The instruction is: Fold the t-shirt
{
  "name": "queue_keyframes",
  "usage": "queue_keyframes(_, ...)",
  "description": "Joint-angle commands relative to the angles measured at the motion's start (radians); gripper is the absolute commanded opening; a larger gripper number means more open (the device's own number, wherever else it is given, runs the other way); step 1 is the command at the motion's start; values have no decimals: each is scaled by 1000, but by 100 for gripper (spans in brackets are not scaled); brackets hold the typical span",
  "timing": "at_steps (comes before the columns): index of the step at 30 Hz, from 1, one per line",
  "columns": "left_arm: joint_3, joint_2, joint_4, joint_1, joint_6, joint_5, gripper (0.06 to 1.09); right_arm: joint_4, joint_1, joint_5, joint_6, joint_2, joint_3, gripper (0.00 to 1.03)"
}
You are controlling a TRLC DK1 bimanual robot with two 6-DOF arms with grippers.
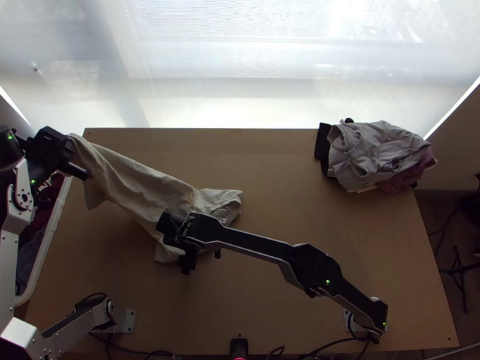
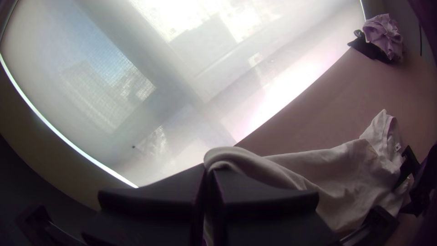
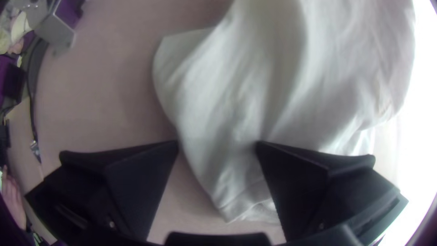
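At far left, black left claw [image 1: 68, 145]: pinches shut on a cream cloth T-shirt [image 1: 141, 186].
Black right claw [image 1: 173, 243]: gapes wide, empty, above the T-shirt.
T-shirt: slants, rumpled, over the wooden counter's [image 1: 270, 180] left half.

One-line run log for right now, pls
left gripper: shut on t-shirt end | right gripper: open at t-shirt edge | t-shirt: rumpled, slanting across table

A cream t-shirt [image 1: 129, 183] bears yellow marking.
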Motion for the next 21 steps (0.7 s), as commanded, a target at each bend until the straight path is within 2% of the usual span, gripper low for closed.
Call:
queue_keyframes(1, 0, 1, 0, 33, 0, 37, 9, 32, 10, 17, -1, 28, 5, 45)
queue_keyframes(5, -10, 7, -2, 50, 4, 51, 9, 32, 13, 16, -7, 33, 10, 3)
queue_keyframes(8, -20, 13, -5, 59, 10, 62, 9, -2, 5, 8, -1, -10, 11, 3)
queue_keyframes(12, -45, 4, -38, 61, 19, 74, 9, -80, -38, -78, 17, -119, 8, 3)
queue_keyframes(14, -60, -13, -66, 61, 30, 86, 9, -128, -66, -87, 17, -182, 0, 3)
queue_keyframes(21, -63, -90, -314, 92, 112, 161, 9, -278, -245, -204, -3, -446, -112, 3)
